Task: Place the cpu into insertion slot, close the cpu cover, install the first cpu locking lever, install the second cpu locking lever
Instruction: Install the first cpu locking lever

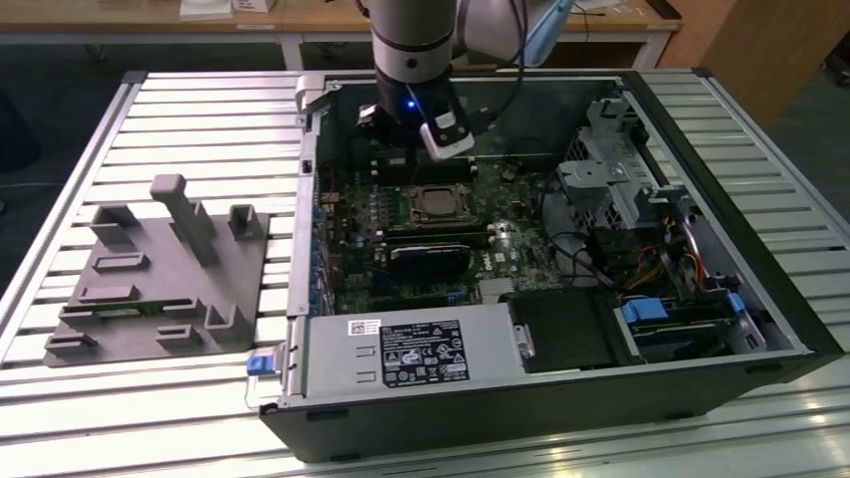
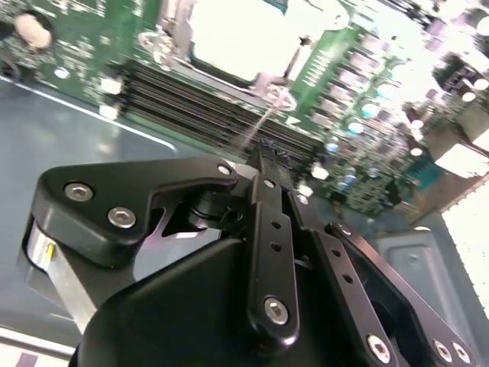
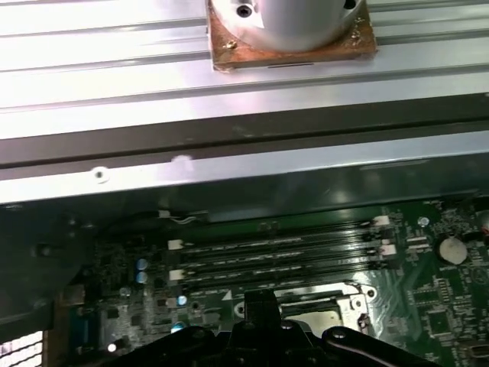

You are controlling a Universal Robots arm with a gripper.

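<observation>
Logging gripper (image 2: 263, 151) hanging low inside the open computer case (image 1: 531, 423), just beside the insertion slot (image 1: 436, 189), seemingly for working the thin lever (image 2: 260, 126) that reaches its tip; fingers (image 2: 266, 164) sitting pressed together into one narrow tip, with pinching or merely touching that lever being impossible to tell; cpu (image 1: 436, 206) sitting in the slot, cpu cover (image 2: 263, 79) apparently lying flat over it; exterior view giving the case lying open side up, allowing reach from above; second wrist view giving the lever close up.
</observation>
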